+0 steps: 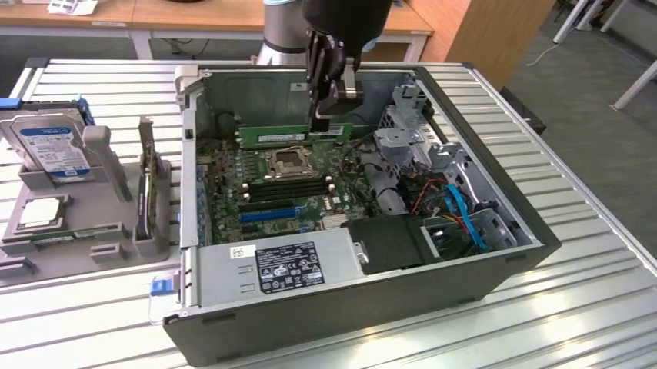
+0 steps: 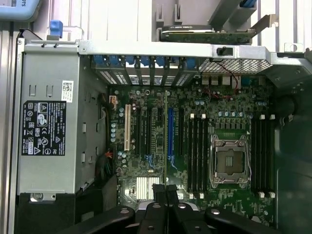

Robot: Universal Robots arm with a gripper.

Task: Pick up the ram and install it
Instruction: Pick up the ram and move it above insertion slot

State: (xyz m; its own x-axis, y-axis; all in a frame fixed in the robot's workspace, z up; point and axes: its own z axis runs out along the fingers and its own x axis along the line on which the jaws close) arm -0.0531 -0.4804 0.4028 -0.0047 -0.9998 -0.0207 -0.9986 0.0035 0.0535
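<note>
Silver power-supply box (image 1: pixel 277 265) sits nearest in the open dark-grey computer case (image 1: pixel 411 304); beyond it the long green ram stick (image 1: pixel 282 136) hangs level over the green motherboard (image 1: pixel 269 201). Black gripper (image 1: pixel 331 127) pinches it near the exterior view's right end, fingers almost closed.

arm (image 1: pixel 326 15) cut off at twelve o'clock; gripper (image 1: pixel 331 127) hides part of the ram toward its three-o'clock end; power supply label (image 1: pixel 291 269) print unreadable.
</note>
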